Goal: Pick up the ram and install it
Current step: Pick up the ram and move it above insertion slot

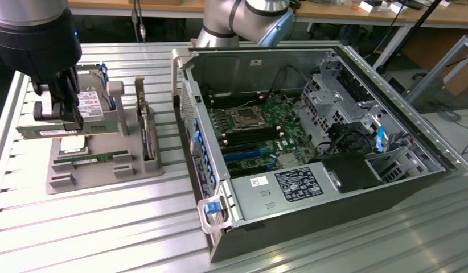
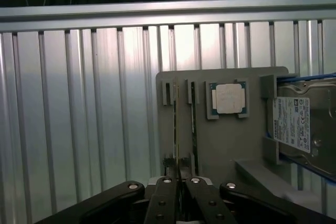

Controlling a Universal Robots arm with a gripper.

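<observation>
Over the grey holder (image 1: 105,176) at the exterior view's left, I have the end effector (image 1: 58,116) pinched narrow on the ram (image 1: 76,129), gripping its upper edge. Its long axis lies level, just above the holder; the open computer case (image 1: 295,187) sits well to the exterior view's right.

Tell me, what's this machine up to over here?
A robot arm's pincer is shut on the ram, a thin green memory stick, and holds it just above the grey holder on the exterior view's left. The open computer case stands beside it on the right. The stick is not yet installed there.
</observation>
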